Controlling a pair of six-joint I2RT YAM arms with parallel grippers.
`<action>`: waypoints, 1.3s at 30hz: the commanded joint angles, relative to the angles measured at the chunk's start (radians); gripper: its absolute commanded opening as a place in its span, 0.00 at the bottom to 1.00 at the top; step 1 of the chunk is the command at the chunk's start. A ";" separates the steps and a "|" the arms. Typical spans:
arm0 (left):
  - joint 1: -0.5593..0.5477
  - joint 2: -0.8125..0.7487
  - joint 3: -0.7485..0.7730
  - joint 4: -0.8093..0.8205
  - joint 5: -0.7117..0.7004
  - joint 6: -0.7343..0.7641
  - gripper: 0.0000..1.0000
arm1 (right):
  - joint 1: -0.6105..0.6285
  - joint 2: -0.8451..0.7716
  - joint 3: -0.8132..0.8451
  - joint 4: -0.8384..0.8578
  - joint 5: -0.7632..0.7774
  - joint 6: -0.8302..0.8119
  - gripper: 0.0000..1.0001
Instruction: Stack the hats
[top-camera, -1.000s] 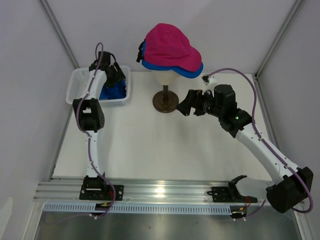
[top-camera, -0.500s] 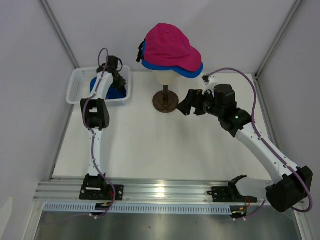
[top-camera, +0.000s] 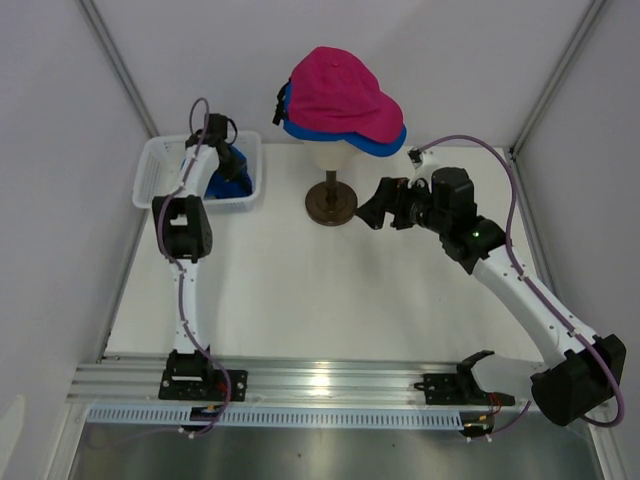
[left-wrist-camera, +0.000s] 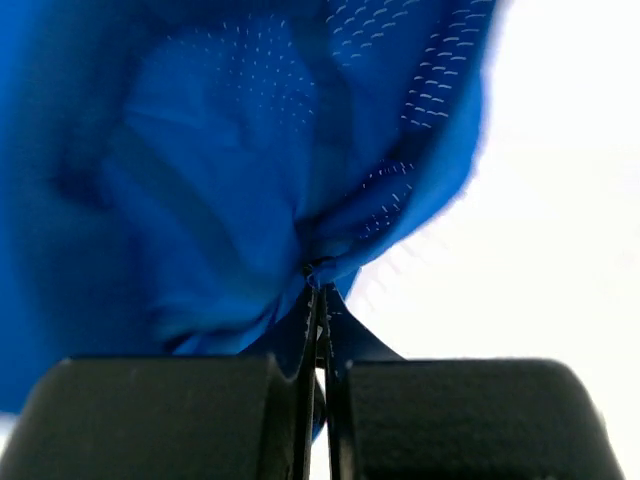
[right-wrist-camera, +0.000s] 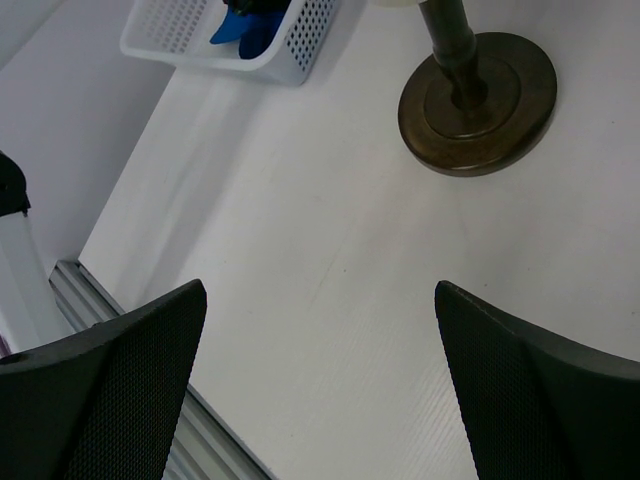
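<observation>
White table (top-camera: 330, 290) and pale walls frame the work. Your left gripper (left-wrist-camera: 318, 292) is clamped tight on a pinch of the blue hat (left-wrist-camera: 230, 170), which lies bunched in the basket (top-camera: 148, 178) at far left. Lift straight up until the brim clears the basket wall, so the basket doesn't drag along. Then carry it over the pink hat (top-camera: 340, 90), which tops the second blue hat (top-camera: 388, 145) on the mannequin head (top-camera: 325, 155). Your right gripper (right-wrist-camera: 320, 300) hangs wide apart near the stand (right-wrist-camera: 478, 100); hold it clear.
</observation>
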 joint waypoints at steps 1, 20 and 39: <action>0.051 -0.238 -0.017 0.070 0.031 0.104 0.00 | -0.004 -0.034 0.008 0.027 -0.012 -0.010 0.99; 0.096 -0.841 -0.195 0.122 0.462 0.210 0.01 | 0.149 0.021 -0.032 0.439 0.051 0.211 0.99; 0.016 -1.159 -0.553 0.079 0.583 0.305 0.01 | 0.368 -0.079 -0.222 0.684 0.402 0.272 0.99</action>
